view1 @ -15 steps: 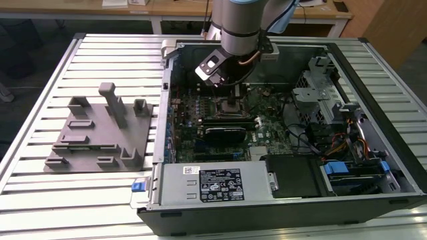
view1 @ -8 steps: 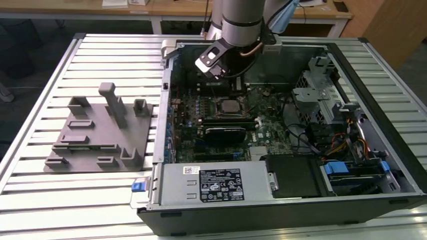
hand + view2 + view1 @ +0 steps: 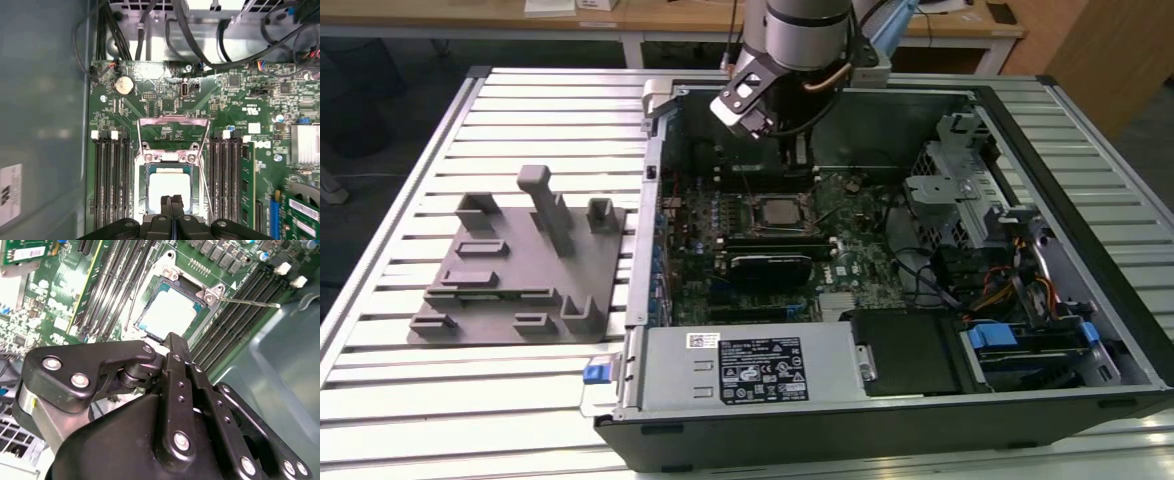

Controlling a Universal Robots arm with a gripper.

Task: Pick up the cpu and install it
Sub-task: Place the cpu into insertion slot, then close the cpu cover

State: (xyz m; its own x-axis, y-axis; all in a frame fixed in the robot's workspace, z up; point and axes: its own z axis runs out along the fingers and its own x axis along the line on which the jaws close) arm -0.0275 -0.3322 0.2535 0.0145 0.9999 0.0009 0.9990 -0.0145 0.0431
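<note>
The cpu [image 3: 781, 211] lies flat in the open motherboard socket [image 3: 141, 185], silver top up, inside the opened computer case [image 3: 1067, 140]. In both wrist views the cpu [image 3: 170, 312] [image 3: 167, 187] is seated within the socket's metal frame. The load plate [image 3: 172, 131] is flipped back and the thin lever [image 3: 250, 302] sticks out beside it. My gripper [image 3: 790, 165] hangs just above the cpu's edge. Its black fingers are pressed together with nothing between them, as the gripper [image 3: 175, 337] [image 3: 172, 200] shows in both wrist views.
Memory slots [image 3: 110, 180] flank the socket on both sides. A grey fixture block [image 3: 520, 270] stands on the slatted table at the exterior view's left. The power supply [image 3: 747, 365] sits at the case's near end, and a drive cage with cables [image 3: 974, 190] is at the right.
</note>
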